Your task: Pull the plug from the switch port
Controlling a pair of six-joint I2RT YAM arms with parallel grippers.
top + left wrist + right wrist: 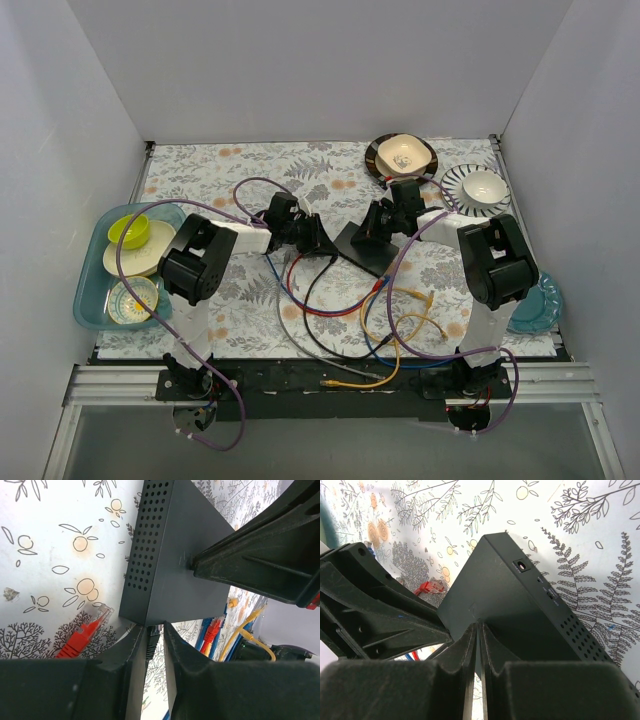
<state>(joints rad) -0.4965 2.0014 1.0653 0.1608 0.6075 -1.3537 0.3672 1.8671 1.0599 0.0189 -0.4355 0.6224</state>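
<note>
Plug-grasp step. The switch (pixel 362 252) lies between the arms. The right gripper (pixel 478 627), fingers pressed together, bears on its top. The left gripper (pixel 154 630) has its fingers around the black plug (pixel 151 647) at the port edge, not yet closed on it. The next move likely calls for closing on the plug, then a straight outward pull with the switch held down.

No legible text, brand, number or sign appears in any view. The switch (pixel 510 610) carries a few small white markings (pixel 554 600) on its narrow end face, next to a round socket (pixel 522 566). These markings are too small and blurred to read. The top face and the perforated side of the switch show no readable print in the left wrist view.
</note>
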